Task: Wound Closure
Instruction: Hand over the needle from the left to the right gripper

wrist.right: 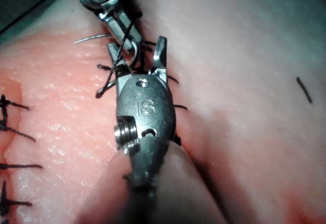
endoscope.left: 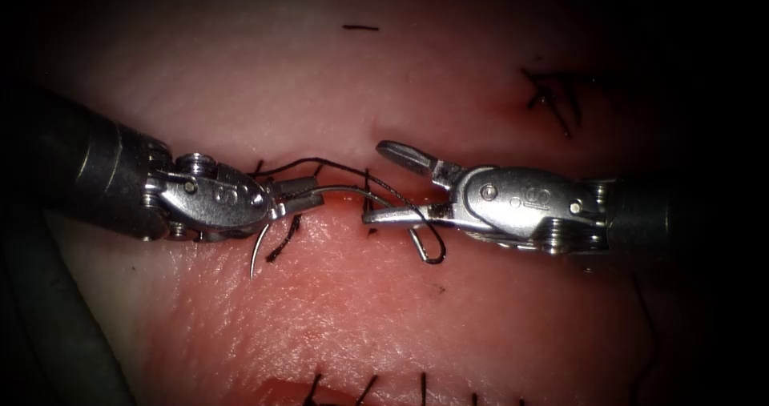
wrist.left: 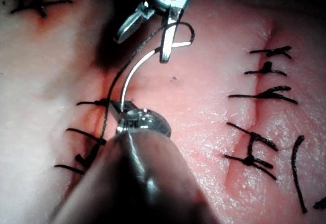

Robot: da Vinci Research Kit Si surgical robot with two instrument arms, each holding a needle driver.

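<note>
A: Our left gripper (endoscope.left: 298,196) comes in from the tissue's left edge, shaft nearly level, jaws closed on the needle (endoscope.left: 336,194) partway along its curve.

B: Agreed. The needle's pointed end (endoscope.left: 255,266) hangs down below that gripper, free of the tissue (endoscope.left: 384,326), and the rest of the curve arcs rightward above the cut (endoscope.left: 344,200). In the left wrist view we see the bright needle (wrist.left: 133,71) rising from the closed jaws toward the other tool.

A: Our right gripper (endoscope.left: 384,186) reaches in level from the tissue's right edge, wrist bent slightly, jaws spread wide: one jaw tilts upward, the other lies flat along the cut.

B: We cannot tell whether it touches the needle's far end; it grips nothing we can make out. The thread (endoscope.left: 320,164) runs from the left gripper in an arc over the cut and loops beneath the right gripper's lower jaw.

A: Finished stitches (endoscope.left: 553,98) sit toward the tissue's upper right corner.
</note>
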